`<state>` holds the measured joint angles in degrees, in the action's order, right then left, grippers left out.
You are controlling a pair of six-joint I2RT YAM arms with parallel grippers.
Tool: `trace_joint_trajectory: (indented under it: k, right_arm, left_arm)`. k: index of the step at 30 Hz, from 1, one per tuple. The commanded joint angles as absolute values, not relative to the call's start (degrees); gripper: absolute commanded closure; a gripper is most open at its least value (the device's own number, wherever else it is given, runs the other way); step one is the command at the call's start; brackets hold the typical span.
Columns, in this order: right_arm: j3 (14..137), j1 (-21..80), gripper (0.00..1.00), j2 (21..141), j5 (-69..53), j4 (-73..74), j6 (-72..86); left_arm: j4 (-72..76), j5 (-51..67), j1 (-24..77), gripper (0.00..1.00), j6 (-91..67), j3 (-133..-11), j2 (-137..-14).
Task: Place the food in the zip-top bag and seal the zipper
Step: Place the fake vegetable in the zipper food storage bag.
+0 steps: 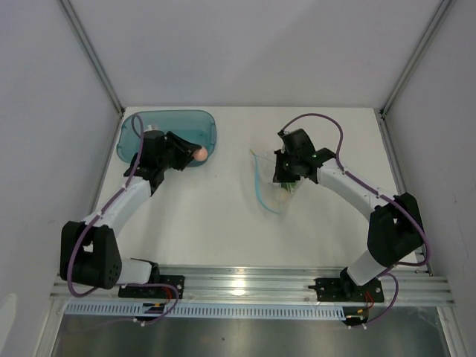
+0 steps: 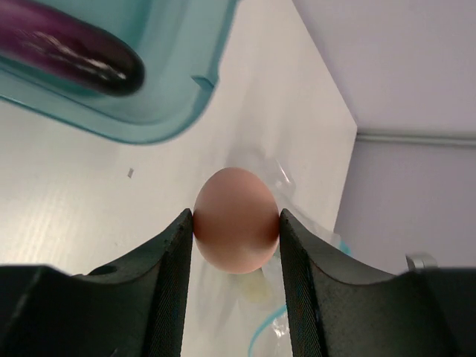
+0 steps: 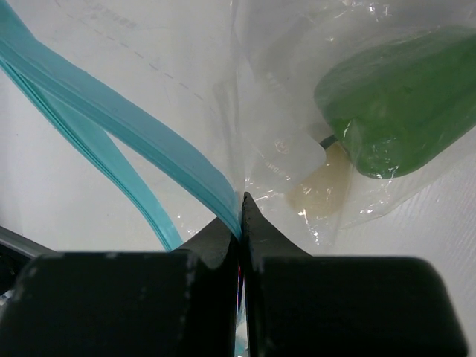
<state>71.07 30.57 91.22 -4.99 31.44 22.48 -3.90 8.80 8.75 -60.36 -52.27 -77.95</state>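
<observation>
Between your black left fingers sits a pinkish-tan egg; beyond them, a teal tub and glossy dark-purple eggplant. Past your black right fingers: light-blue zipper, clear bag, green pepper.

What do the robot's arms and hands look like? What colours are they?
The left arm and right arm are smooth white tubes with chunky black joints. Thin purple cables loop along them. The left hand and right hand are matte black, each with two thick fingers that taper to the tips.
</observation>
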Motion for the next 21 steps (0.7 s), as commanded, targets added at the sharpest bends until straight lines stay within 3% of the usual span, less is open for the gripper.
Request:
trace_joint_trajectory:
  k: [1,21]
  right_arm:
    - [72.2,31.9,1.00,88.2,-4.6,30.5,23.3]
    - [70.0,35.7,1.00,84.0,-3.0,31.6,24.9]
  left_arm:
    - [-3.0,9.2,12.0,1.00,-57.9,-50.9,-71.3]
    - [-3.3,7.0,35.2,0.99,-55.6,-48.3,-60.6]
